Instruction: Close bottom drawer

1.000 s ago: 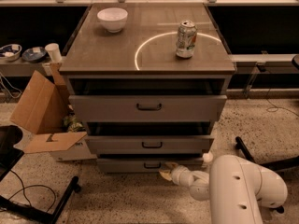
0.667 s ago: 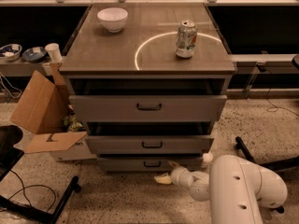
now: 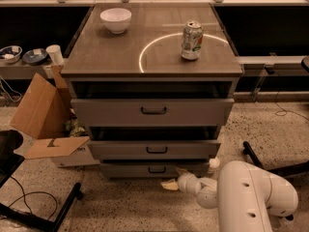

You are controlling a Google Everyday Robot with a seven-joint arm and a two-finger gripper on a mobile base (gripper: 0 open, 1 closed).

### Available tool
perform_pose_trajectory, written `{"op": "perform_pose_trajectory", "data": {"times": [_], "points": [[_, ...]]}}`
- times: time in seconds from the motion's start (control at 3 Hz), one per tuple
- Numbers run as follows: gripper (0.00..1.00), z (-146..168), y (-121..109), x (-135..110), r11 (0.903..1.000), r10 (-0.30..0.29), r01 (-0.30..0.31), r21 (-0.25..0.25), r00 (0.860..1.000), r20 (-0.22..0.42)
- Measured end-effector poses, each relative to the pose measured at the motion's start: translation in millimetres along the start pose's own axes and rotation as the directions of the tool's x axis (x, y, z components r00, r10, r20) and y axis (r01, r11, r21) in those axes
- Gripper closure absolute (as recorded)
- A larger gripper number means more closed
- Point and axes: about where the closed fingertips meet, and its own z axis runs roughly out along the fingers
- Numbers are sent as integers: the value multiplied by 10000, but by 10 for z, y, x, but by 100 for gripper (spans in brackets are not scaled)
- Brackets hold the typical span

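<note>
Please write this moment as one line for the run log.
gripper: near floor, just in front of bottom drawer, right of its handle | contact: cannot tell | drawer: thin gap above front, seems nearly shut

Shows a grey cabinet [image 3: 106, 57] topped by a white bowl [image 3: 116, 19] and a drink can [image 3: 192, 40]. Places the gripper [image 3: 170, 184] at floor level, just before the slightly open bottom drawer [image 3: 130, 170].

Grey bottom drawer [image 3: 129, 170] — cream claw [image 3: 170, 184] near

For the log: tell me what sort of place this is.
Probably a lab or workshop: grey drawer cabinet, cardboard box, floor cables; the gripper sits low before the bottom drawer.
</note>
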Motion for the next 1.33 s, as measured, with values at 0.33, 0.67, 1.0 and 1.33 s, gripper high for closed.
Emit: {"op": "perform_pose_trajectory", "data": {"times": [0.33, 0.67, 1.0, 1.33], "points": [[42, -14, 33, 7, 10000, 0, 0, 0, 10000, 0], [65, -203, 103, 41, 9999, -101, 96, -95, 9982, -588], [88, -864, 72, 26, 9995, -282, 299, 51, 9774, -2095], [100, -1733, -39, 86, 9986, -308, 444, 280, 9280, -3714]]}}
